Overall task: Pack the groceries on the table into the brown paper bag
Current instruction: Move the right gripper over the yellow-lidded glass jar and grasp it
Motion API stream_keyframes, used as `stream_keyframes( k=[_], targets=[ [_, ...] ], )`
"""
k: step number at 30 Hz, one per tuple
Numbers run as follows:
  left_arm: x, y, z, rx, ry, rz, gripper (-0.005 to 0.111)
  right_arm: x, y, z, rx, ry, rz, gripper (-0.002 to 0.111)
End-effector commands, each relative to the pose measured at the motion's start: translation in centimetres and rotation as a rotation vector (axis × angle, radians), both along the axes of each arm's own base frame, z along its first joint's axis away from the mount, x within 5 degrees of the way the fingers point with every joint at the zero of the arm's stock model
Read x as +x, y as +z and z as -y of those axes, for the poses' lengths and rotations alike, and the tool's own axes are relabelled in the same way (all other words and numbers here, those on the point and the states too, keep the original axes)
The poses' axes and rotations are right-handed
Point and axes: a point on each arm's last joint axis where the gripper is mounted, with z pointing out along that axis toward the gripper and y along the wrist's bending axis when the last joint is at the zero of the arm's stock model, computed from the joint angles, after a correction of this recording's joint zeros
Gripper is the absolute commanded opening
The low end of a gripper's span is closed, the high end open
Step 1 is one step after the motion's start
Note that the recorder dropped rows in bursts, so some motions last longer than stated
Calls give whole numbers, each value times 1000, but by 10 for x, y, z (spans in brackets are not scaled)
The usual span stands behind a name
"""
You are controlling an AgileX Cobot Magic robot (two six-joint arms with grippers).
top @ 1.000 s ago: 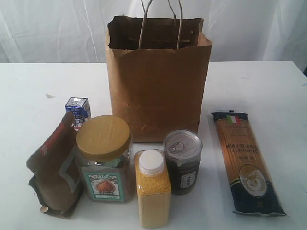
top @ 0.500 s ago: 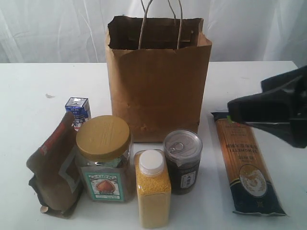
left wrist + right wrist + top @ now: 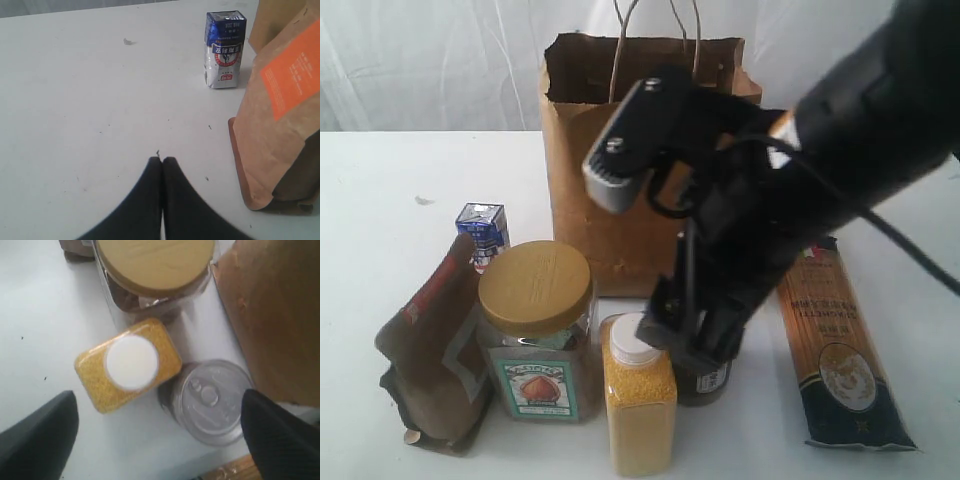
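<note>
The brown paper bag (image 3: 582, 190) stands upright at the back with its mouth open. In front of it are the brown pouch (image 3: 432, 350), the small blue-white carton (image 3: 482, 224), the gold-lidded jar (image 3: 535, 290), the yellow-grain bottle (image 3: 640, 400) and the long pasta pack (image 3: 840, 350). The dark can (image 3: 708, 384) is mostly hidden by my right arm. My right gripper (image 3: 160, 432) hangs open and empty above the can (image 3: 212, 400) and the bottle (image 3: 131, 362). My left gripper (image 3: 162, 161) is shut and empty over bare table, near the pouch (image 3: 285, 125) and the carton (image 3: 225, 50).
The jar lid (image 3: 155, 262) sits close behind the bottle, and the bag wall (image 3: 275, 315) rises right beside the can. A white curtain hangs behind the table (image 3: 380, 190). A small dark mark (image 3: 423, 200) lies on the tabletop at the left.
My right arm came in from the right edge and now hangs over the can and bottle, its jaws spread open. The groceries and the bag have not moved.
</note>
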Motion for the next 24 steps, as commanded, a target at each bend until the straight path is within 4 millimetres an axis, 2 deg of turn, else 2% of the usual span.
stream_keyframes(
  k=[1,6,10,18,24],
  targets=[
    [0,-1,0,-2,1,0,0,14,3,-43,-7,32,4,84],
    [0,-1,0,-2,1,0,0,42,1,-78,-20,-37,-72,100],
    [0,-1,0,-2,1,0,0,56,-8,-95,-36,-36,-85,100],
    [0,-1,0,-2,1,0,0,68,-27,-112,-73,-56,-152,100],
    [0,-1,0,-2,1,0,0,71,-34,-118,-78,-57,-175,100]
  ],
)
